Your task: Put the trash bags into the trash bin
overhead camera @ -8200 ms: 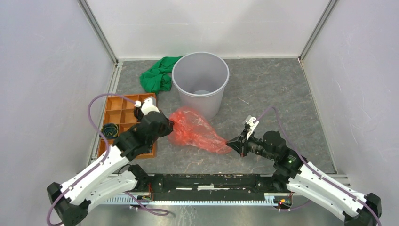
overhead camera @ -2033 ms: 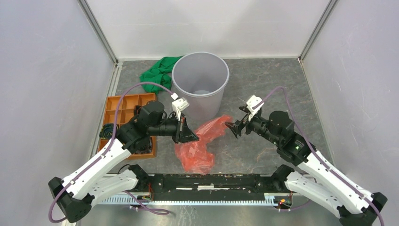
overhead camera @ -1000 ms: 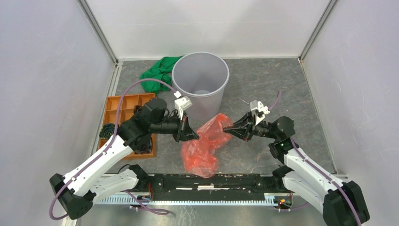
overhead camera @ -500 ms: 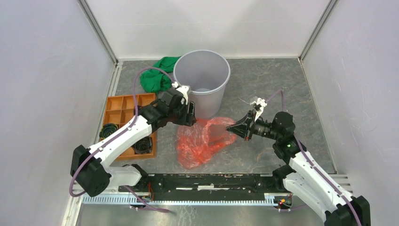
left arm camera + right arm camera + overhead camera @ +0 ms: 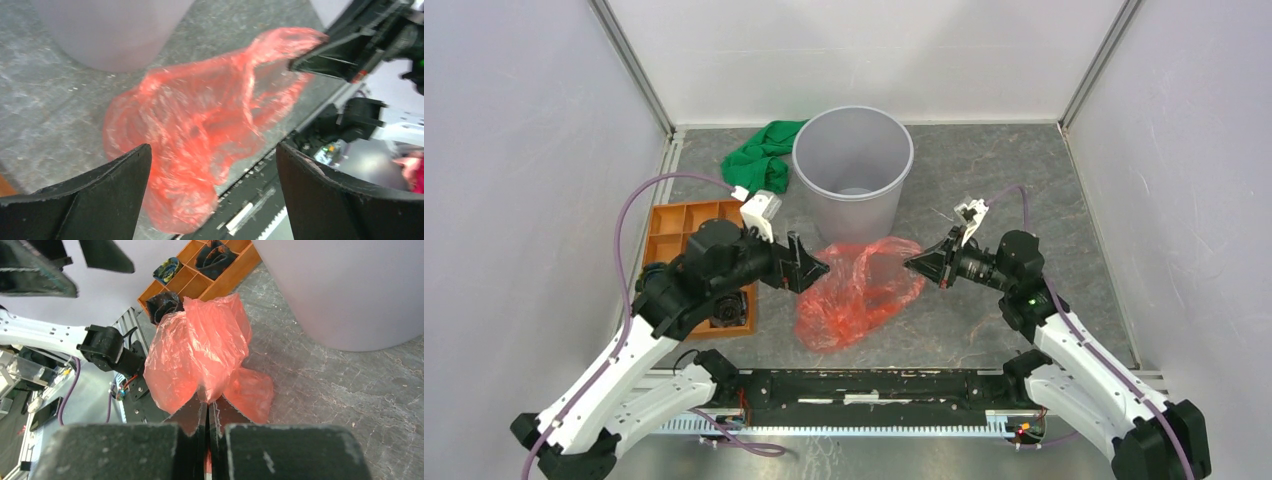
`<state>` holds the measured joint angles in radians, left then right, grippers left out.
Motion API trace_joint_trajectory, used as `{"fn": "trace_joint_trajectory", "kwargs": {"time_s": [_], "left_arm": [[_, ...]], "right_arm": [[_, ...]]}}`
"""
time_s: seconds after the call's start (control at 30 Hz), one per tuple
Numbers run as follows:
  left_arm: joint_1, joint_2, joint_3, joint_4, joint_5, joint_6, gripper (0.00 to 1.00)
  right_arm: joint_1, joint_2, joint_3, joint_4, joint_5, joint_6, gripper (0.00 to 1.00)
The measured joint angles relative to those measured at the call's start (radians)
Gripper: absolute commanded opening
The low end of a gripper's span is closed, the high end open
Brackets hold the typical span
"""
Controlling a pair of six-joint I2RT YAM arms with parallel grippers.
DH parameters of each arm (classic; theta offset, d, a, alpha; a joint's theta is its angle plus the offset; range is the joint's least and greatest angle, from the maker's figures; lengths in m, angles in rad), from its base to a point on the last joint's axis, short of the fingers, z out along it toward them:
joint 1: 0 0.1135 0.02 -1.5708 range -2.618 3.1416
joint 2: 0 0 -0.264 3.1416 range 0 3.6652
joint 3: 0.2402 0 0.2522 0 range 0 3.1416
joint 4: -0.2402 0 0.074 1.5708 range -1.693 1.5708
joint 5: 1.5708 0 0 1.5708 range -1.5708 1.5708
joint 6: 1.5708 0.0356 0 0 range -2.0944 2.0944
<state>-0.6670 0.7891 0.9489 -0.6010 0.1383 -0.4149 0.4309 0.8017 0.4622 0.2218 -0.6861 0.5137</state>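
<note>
My left fingers (image 5: 808, 266) are spread wide and hold nothing, just left of the red bag (image 5: 854, 292). My right fingers (image 5: 918, 265) are pinched tight on the bag's right end. The bag sits crumpled on the bench (image 5: 1004, 190), on the near side of the grey bin (image 5: 854, 212), not inside it.

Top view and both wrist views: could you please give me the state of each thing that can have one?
Red bag: crumpled, outside the bin, one end pinched.
Bin: upright, no lid, no bag inside.
Left gripper: open, holding nothing.
Right gripper: shut on the red bag.
Green cloth: bunched up beside the bin.
Orange tray: lying flat, dark things in some compartments.
</note>
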Motion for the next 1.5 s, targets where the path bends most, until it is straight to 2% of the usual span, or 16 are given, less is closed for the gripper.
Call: {"fn": "trace_joint_trajectory", "kwargs": {"time_s": [0.13,0.27,0.37,0.43,0.5,0.57,0.77,0.87,0.93,1.0,1.17,1.4,1.47,1.5], "left_arm": [[0.0,-0.078,-0.041,0.014,0.078,-0.064,1.0],[-0.003,-0.138,-0.156,0.116,0.162,-0.176,1.0],[-0.045,-0.149,-0.258,0.171,0.155,-0.251,0.99],[-0.108,-0.147,-0.301,0.177,0.121,-0.285,0.93],[-0.192,-0.139,-0.318,0.176,0.065,-0.315,0.84],[-0.273,-0.128,-0.311,0.18,-0.013,-0.333,0.8],[-0.618,0.032,-0.182,0.133,-0.417,-0.396,0.8],[-0.713,0.175,-0.117,0.093,-0.587,-0.433,0.76],[-0.724,0.275,-0.088,0.064,-0.672,-0.457,0.67],[-0.725,0.334,-0.084,0.032,-0.735,-0.477,0.62],[-0.726,0.351,-0.084,0.018,-0.832,-0.492,0.62],[-0.726,0.415,-0.071,0.062,-0.857,-0.492,0.56],[-0.726,0.441,-0.066,0.062,-0.865,-0.492,0.48],[-0.726,0.454,-0.064,0.063,-0.869,-0.492,0.35]], "right_arm": [[0.0,0.031,0.0,0.037,0.007,0.047,0.0],[0.0,0.072,0.01,0.066,0.006,0.095,0.0],[0.0,0.082,0.019,0.074,0.007,0.117,0.0],[0.0,0.081,0.026,0.076,0.011,0.12,0.0],[0.0,0.079,0.031,0.075,0.017,0.117,0.0],[0.0,0.076,0.031,0.069,0.026,0.115,0.0],[0.0,0.085,0.032,0.052,0.034,0.109,0.0],[0.0,0.092,0.033,0.044,0.034,0.107,0.0],[0.0,0.093,0.034,0.041,0.034,0.106,0.01],[0.0,0.093,0.039,0.034,0.034,0.101,0.01],[0.0,0.09,0.05,0.022,0.034,0.09,0.0],[0.0,0.086,0.058,0.008,0.035,0.072,0.01],[0.0,0.083,0.058,-0.006,0.039,0.062,0.01],[0.0,0.081,0.058,-0.012,0.041,0.057,0.01]]}}
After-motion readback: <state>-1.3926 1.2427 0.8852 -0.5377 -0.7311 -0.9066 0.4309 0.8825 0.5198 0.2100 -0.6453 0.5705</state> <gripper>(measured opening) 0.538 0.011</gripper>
